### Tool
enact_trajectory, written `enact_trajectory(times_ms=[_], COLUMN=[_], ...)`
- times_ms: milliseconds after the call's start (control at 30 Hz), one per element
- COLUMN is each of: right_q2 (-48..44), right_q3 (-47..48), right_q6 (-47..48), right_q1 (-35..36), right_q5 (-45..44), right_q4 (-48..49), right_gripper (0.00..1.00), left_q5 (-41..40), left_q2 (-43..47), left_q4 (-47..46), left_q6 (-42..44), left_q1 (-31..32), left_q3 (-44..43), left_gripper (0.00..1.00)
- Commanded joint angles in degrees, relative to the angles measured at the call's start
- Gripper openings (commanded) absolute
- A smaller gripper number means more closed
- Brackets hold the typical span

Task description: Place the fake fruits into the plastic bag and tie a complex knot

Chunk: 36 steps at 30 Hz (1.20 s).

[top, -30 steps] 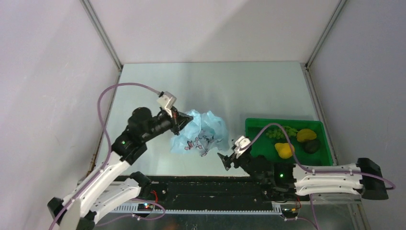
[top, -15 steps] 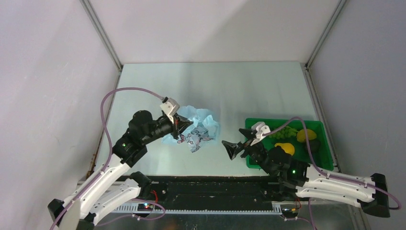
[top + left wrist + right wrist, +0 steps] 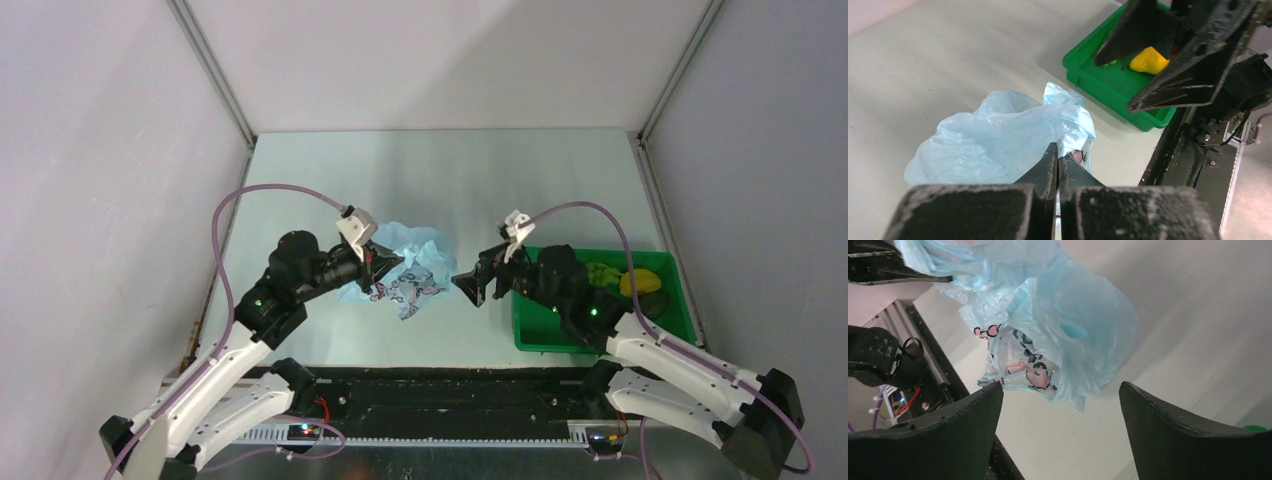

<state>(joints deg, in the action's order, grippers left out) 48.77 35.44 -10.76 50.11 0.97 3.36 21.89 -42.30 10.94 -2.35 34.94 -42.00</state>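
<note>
The plastic bag [image 3: 425, 255], mid-frame from above, seems weightless, limp and slippery (grab a bunched edge). Left pincer [image 3: 1058, 157] clamps one fold; right pincer [image 3: 1060, 390] gapes empty.

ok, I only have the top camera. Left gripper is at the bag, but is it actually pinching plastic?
Observer: Yes. The left wrist view shows the left gripper shut on a fold of the bag.
Operator: And the right one, open or shut?
Observer: Open. In the right wrist view the right gripper is spread wide, and the bag shows framed between its tips. I can't tell if it touches.
Operator: What's facing it?
Observer: The print, pink and dark, on the lower folds of the bag.
</note>
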Motion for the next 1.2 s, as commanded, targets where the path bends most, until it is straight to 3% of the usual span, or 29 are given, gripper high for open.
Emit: enact_trajectory(times_ms=[0, 200, 600, 700, 733, 767, 800, 833, 867, 967, 1033, 1100, 1133, 1167], right_q2=[3.89, 9.08, 22.03, 22.93, 22.89, 22.58, 22.32, 21.3, 20.58, 16.06, 13.21, 10.96, 10.36, 9.52], right_q3=[4.45, 6.01, 12.47, 12.65, 12.64, 12.64, 12.59, 12.19, 11.88, 9.52, 8.0, 7.0, 6.63, 6.56], right_q6=[-0.26, 1.49, 7.73, 8.01, 7.59, 7.25, 6.3, 5.72, 4.58, 2.32, 1.08, -1.2, -2.38, -5.4], right_q1=[-6.28, -12.7, -10.87, -8.58, -7.95, -7.72, -7.32, -7.22, -7.04, -6.08, -4.21, -1.58, 0.7, 1.93], right_q5=[17.76, 27.52, 29.82, 24.56, 23.13, 19.4, 17.21, 12.76, 10.29, -1.43, -8.99, -16.06, -18.67, -24.42], right_q4=[0.36, 4.15, 3.38, 2.69, 1.98, 1.42, -0.01, -1.33, -1.99, -6.09, -8.12, -10.04, -10.65, -11.88], right_gripper=[0.92, 0.92, 0.85, 0.57, 0.38, 0.29, 0.11, 0.05, 0.0, 0.0, 0.0, 0.0, 0.0, 0.0], left_q5=[2.0, 2.79, 3.29, 1.99, 1.12, -1.83, -3.73, -8.45, -10.78, -23.89, -31.27, -34.36, -34.63, -34.68], left_q2=[0.81, 0.82, 0.59, 0.6, 0.85, 1.01, 1.57, 1.81, 2.56, 3.86, 3.86, 3.67, 3.65, 3.75], left_q4=[-0.63, -0.72, -0.74, -0.42, -0.27, 0.32, 0.75, 1.76, 2.31, 5.51, 8.53, 11.04, 11.7, 12.76], left_q6=[1.73, 1.74, 1.89, 1.78, 1.67, 1.28, 0.89, -0.04, -0.56, -3.87, -6.31, -8.13, -9.43, -10.26], left_q1=[0.26, 0.39, 0.46, 0.42, 0.47, 0.43, 0.47, 0.48, 0.48, 0.42, 0.35, 0.34, 0.38, 0.39], left_q3=[-0.54, -0.62, -0.69, -0.91, -1.07, -1.16, -1.55, -1.84, -2.18, -2.84, -3.53, -4.4, -4.91, -5.52], left_gripper=[0.0, 0.0, 0.0, 0.0, 0.0, 0.0, 0.0, 0.0, 0.0, 0.01, 0.08, 0.24, 0.41, 0.5])
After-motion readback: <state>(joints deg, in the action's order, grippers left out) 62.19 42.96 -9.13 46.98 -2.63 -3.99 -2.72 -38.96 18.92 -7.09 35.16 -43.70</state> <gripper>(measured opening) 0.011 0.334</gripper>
